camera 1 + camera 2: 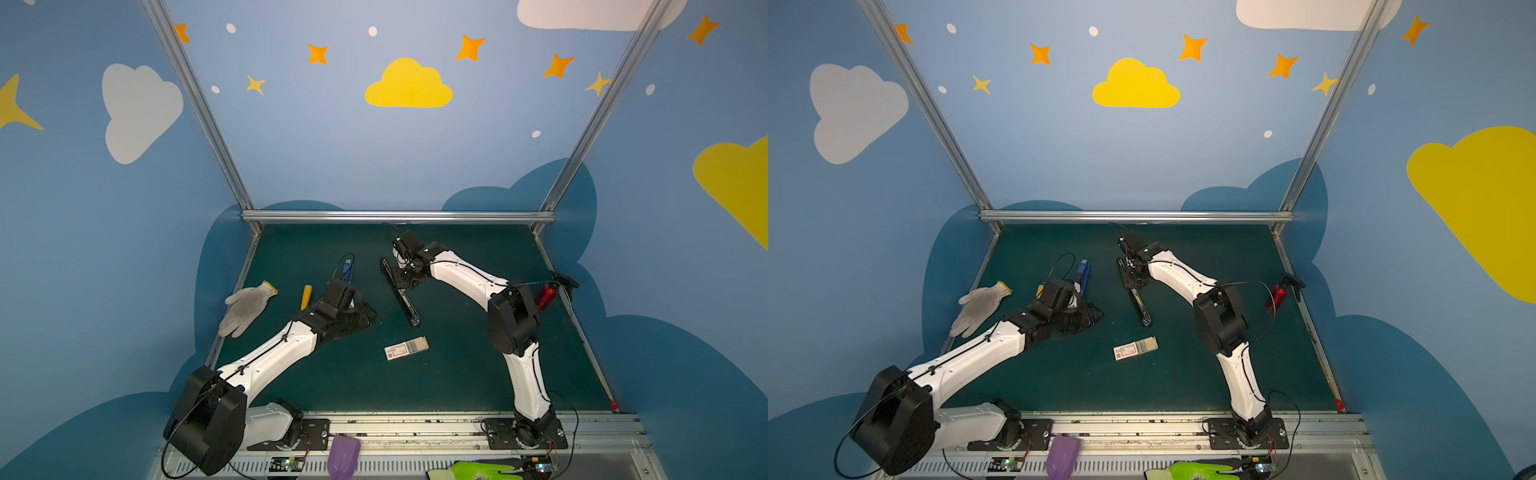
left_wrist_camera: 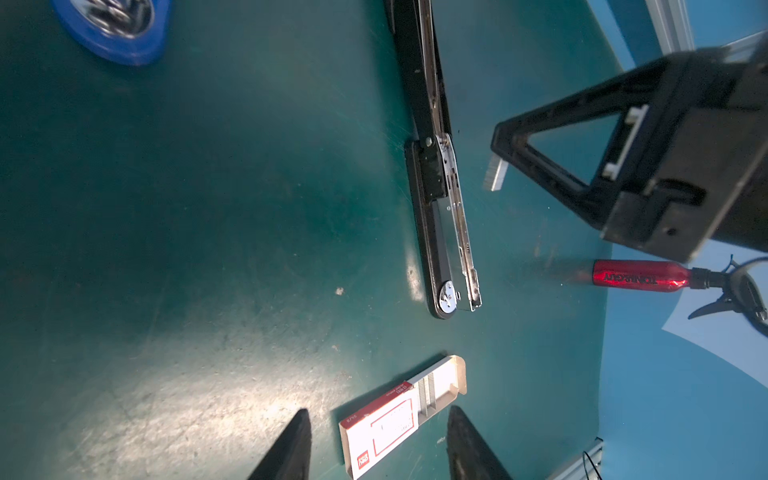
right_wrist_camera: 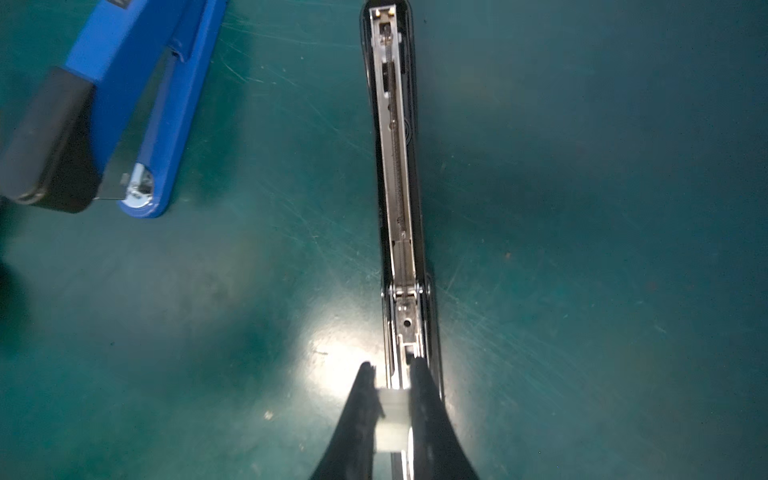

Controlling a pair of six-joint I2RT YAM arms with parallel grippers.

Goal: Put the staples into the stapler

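Observation:
The black stapler [image 1: 400,293] [image 1: 1136,297] lies folded open and flat on the green mat, its metal channel [image 3: 400,174] facing up. My right gripper [image 3: 392,365] [image 1: 402,275] hangs just above the channel, shut on a short white strip of staples [image 3: 392,419] [image 2: 496,172]. The white staple box [image 1: 406,348] [image 1: 1135,348] with a red mark lies slid open nearer the front, with grey rows of staples [image 2: 428,392] showing in its tray. My left gripper [image 2: 379,415] [image 1: 365,316] is open to the left of the stapler, and the box shows between its fingers without touching them.
A blue stapler [image 1: 348,270] [image 3: 137,104] lies behind the left gripper. A grey glove [image 1: 247,305] and a yellow handle [image 1: 306,296] lie at the left. A red canister [image 1: 545,295] [image 2: 640,276] lies by the right edge. A purple scoop [image 1: 343,455] and a green glove [image 1: 478,471] sit on the front rail.

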